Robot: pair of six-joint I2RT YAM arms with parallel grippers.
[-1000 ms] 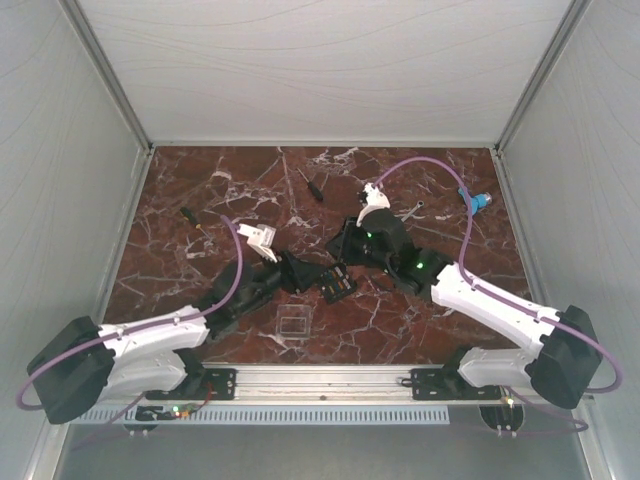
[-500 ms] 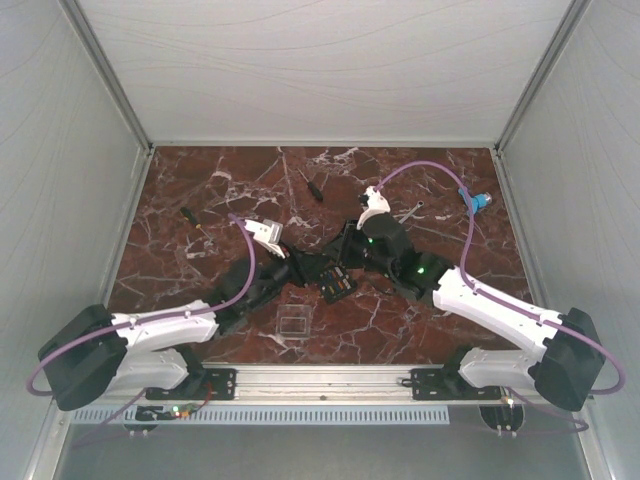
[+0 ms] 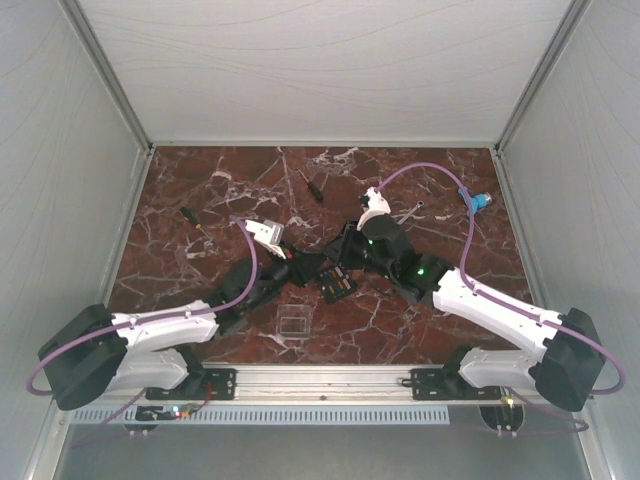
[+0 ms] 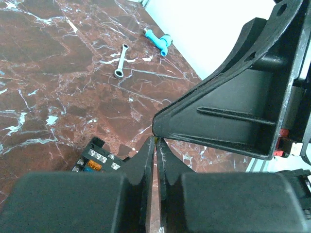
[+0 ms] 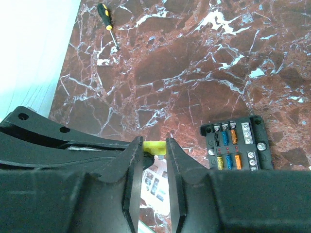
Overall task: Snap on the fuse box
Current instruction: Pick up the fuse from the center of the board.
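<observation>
The fuse box [image 3: 338,283] lies open-faced on the marble, a black square with blue, yellow and orange fuses; it shows in the right wrist view [image 5: 236,145] and partly in the left wrist view [image 4: 97,160]. My two grippers meet tip to tip just above and behind it. My right gripper [image 5: 155,143] has a small yellow fuse [image 5: 156,147] held across its tips. My left gripper [image 4: 156,141] is almost fully shut, with a yellow speck of that fuse pinched at its tips. In the top view the left gripper [image 3: 318,266] and the right gripper [image 3: 345,252] overlap.
A clear square lid [image 3: 292,323] lies on the marble nearer the front. Two screwdrivers [image 3: 316,186] lie at the back, a small one [image 3: 190,215] at the left. A wrench [image 3: 410,211] and a blue part [image 3: 478,201] lie at the back right.
My left gripper has moved only slightly and has closed almost fully. The right gripper has shifted slightly. The fuse box and lid have not moved.
</observation>
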